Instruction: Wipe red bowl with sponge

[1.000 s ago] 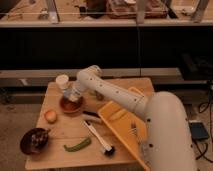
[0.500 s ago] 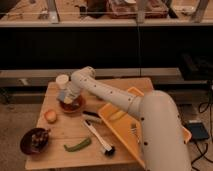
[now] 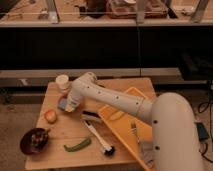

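From my station the arm [image 3: 115,102] reaches from the robot's white body [image 3: 175,135] at the lower right, across the wooden counter [image 3: 55,131] to its far left part, then bends down at the wrist. The gripper [image 3: 67,105] is low there, just in front of a white cup [image 3: 62,81], and it is clenched on the sponge [image 3: 62,102]. I only get a blue-grey corner of the sponge, poking out on the left side of the wrist.

The red bowl [image 3: 66,110] sits directly under the gripper and is almost wholly covered by it. A thin reddish edge is all I can make out, and I cannot tell whether the sponge is touching its inside.

Near the bowl, toward the front left, lies a small orange fruit [image 3: 50,116]. At the front left corner is a dark maroon bowl [image 3: 35,141], its contents too dim to name. A green pepper [image 3: 77,145] lies near the front edge, beside a black-headed brush [image 3: 100,140] whose handle ends just in front of the arm.

A yellow tray [image 3: 125,131] is partly hidden by the robot's body. On it I see a pale yellowish item [image 3: 116,115] and a fork [image 3: 135,132]. Something grey [image 3: 147,150] at the tray's near end is cut off by the body.
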Robot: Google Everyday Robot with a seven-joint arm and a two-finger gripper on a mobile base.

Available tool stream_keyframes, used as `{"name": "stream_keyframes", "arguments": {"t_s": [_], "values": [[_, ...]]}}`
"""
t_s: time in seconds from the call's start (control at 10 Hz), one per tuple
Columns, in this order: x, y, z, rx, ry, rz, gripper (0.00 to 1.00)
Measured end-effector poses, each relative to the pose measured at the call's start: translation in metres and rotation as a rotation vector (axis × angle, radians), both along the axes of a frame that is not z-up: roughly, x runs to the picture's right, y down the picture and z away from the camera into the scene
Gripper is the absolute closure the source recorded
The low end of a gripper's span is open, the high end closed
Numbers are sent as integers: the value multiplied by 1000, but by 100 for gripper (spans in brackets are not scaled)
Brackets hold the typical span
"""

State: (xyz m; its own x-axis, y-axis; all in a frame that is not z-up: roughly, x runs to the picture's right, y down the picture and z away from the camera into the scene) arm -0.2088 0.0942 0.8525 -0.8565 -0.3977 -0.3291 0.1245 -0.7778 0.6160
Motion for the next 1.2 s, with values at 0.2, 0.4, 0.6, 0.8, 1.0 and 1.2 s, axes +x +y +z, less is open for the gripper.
{"name": "stream_keyframes", "arguments": {"t_s": [0.2,0.4,0.6,0.8,1.0,1.2], "values": [[26,-1,-2,8,33,19,100],[53,-15,0,24,75,71,100],[59,-35,10,34,94,99,100],[51,-56,23,39,97,109,100],[38,-67,34,34,95,110,100],[21,-69,47,21,95,105,100]]}}
